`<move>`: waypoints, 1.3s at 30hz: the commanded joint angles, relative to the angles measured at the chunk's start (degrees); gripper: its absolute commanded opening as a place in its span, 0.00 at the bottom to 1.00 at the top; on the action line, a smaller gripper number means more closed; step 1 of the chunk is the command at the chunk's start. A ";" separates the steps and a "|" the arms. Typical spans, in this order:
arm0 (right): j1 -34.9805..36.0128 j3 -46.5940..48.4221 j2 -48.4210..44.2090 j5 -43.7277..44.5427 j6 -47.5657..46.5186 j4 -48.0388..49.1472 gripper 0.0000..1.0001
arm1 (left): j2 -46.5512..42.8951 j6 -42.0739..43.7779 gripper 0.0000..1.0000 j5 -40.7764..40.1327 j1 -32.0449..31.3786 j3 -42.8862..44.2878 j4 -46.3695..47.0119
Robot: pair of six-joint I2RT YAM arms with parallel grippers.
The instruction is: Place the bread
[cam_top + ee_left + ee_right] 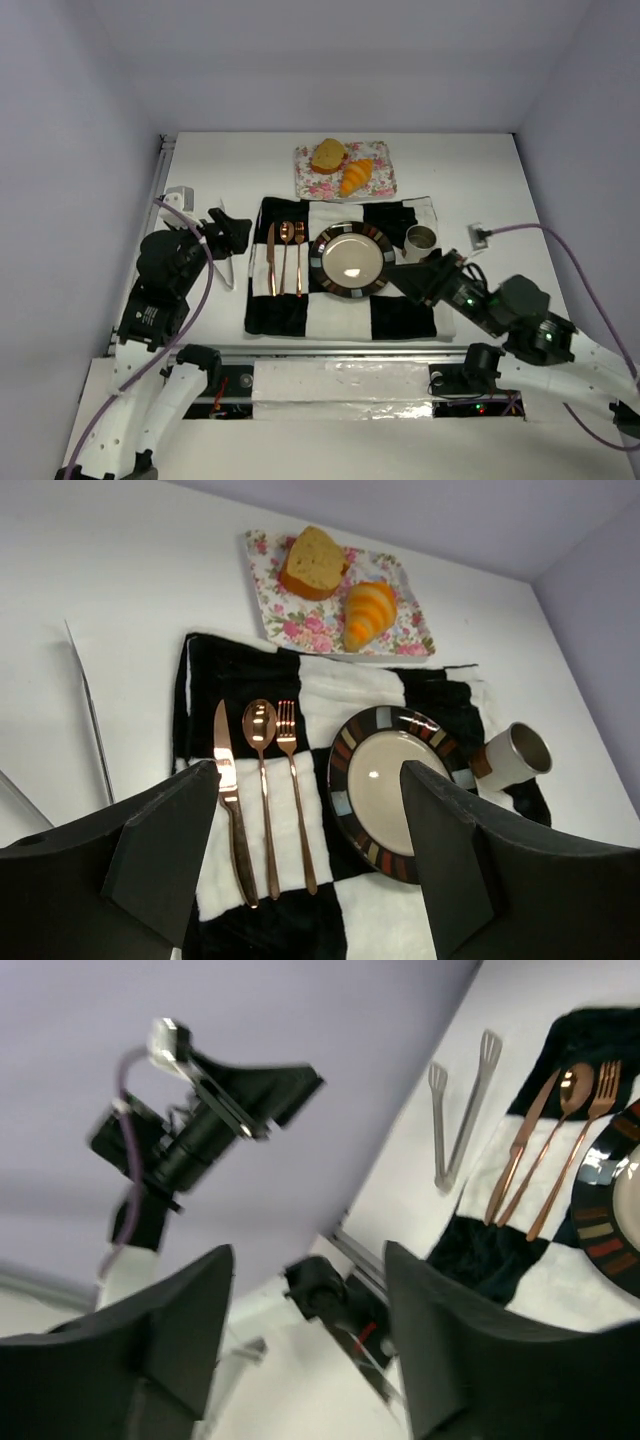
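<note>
The bread is two pieces on a floral tray (378,185) at the back of the table: a round brown-crusted slice (328,155) and an orange croissant (357,177). The left wrist view shows the slice (312,562) and croissant (368,613) side by side on that tray (290,620). A striped-rim plate (352,261) with nothing on it sits on the checkered mat. My left gripper (228,232) hangs open left of the mat, nothing between its fingers (165,850). Open and holding nothing, my right gripper (400,273) hovers at the plate's right edge.
A copper knife (271,259), spoon (285,255) and fork (299,257) lie on the black-and-white mat (400,315) left of the plate. A mug (421,240) stands right of the plate. Metal tongs (455,1130) lie on the table left of the mat.
</note>
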 commanded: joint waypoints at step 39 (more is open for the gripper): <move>-0.24 -10.92 -14.43 6.97 2.96 -8.50 0.45 | 67.97 10.44 0.34 -20.99 8.64 15.83 14.45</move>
